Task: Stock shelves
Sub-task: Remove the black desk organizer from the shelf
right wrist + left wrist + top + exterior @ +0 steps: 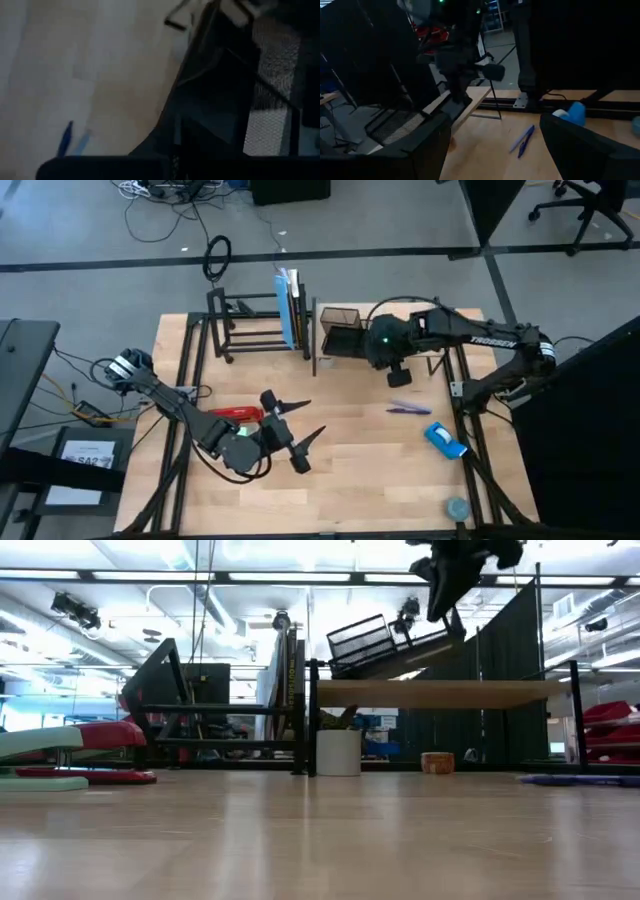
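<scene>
2 jobs are in play, as I judge it: seating the tray on the wood shelf, then fetching more stock. To seat it well, the raised end should come down slowly and square to the plank, staying clear of the rack beside it. The grip should let go only once the base lies flat.

Lower left of centre in the high view, the left gripper (295, 420) hovers over bare table. Its fingers are spread wide and hold nothing; the left wrist view shows them far apart with only tabletop between. A red stapler (237, 413) lies just beside that arm, toward the left.

To the right of centre lie 2 pens (410, 409), and a blue tape dispenser (445, 440) sits below and right of them. Both are well apart from either gripper.

Farther back, in the low view, the wood shelf (430, 693) spans right of centre. The tray (385, 640) sits on top of it, tilted, with its right end lifted off the plank. The right gripper (443, 605) comes down from the upper right of that frame onto the raised end. It looks clamped narrow on the tray's rim, since nothing else would hold the tilt, though the right wrist view is too dark to confirm.

Left of the shelf and touching or nearly so stands the rack (225, 709), already holding upright books (290, 308) at its right end.
</scene>
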`<action>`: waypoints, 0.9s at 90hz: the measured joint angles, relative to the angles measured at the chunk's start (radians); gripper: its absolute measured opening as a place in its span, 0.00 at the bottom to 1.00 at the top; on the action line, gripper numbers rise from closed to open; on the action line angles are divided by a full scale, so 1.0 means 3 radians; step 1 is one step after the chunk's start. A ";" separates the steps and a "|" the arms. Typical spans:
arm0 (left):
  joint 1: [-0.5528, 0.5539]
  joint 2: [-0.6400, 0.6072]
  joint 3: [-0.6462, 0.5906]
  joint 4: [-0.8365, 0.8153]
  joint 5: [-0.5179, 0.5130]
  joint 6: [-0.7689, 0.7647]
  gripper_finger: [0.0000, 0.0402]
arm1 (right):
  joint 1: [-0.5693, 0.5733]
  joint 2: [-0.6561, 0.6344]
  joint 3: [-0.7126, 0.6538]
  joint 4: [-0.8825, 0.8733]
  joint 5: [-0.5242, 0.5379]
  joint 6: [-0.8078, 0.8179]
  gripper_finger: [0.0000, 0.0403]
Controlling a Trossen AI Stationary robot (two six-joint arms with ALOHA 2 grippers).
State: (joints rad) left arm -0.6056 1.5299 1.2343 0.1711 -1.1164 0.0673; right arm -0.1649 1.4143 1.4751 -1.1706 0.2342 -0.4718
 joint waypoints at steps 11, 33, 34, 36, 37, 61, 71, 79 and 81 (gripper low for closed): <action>-0.0018 0.0000 0.0000 -0.0001 0.0000 -0.0001 0.71 | -0.0207 -0.0001 -0.0046 0.0057 -0.0021 -0.0094 0.00; -0.0017 0.0000 0.0000 0.0001 0.0000 -0.0003 0.71 | -0.0723 -0.0003 -0.0208 0.0147 -0.0397 -0.0228 0.00; -0.0017 0.0000 0.0000 0.0001 0.0000 -0.0003 0.71 | -0.0738 -0.0003 -0.0212 0.0149 -0.0401 -0.0235 0.01; -0.0017 0.0000 0.0000 0.0000 -0.0001 -0.0003 0.71 | -0.0761 -0.0003 -0.0214 0.0149 -0.0412 -0.0253 0.01; -0.0018 0.0000 0.0000 0.0000 -0.0001 -0.0003 0.71 | -0.0771 -0.0003 -0.0214 0.0151 -0.0413 -0.0262 0.02; -0.0017 0.0000 0.0000 -0.0008 -0.0001 -0.0003 0.71 | -0.0758 0.0023 -0.0214 0.0535 -0.0760 0.0023 0.30; -0.0017 0.0000 0.0000 -0.0017 -0.0001 -0.0003 0.71 | -0.0683 0.0111 -0.0214 0.0611 -0.0685 0.0283 0.45; -0.0017 0.0000 0.0000 -0.0023 -0.0001 0.0001 0.71 | -0.0678 0.0249 -0.0215 0.0600 -0.0604 0.0379 0.52; -0.0017 0.0000 -0.0001 -0.0024 -0.0002 -0.0001 0.71 | -0.0678 0.0289 -0.0215 0.0605 -0.0596 0.0384 0.52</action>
State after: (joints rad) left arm -0.6106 1.5299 1.2341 0.1640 -1.1170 0.0669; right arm -0.3683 1.5010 1.4105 -0.9890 0.0553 -0.3566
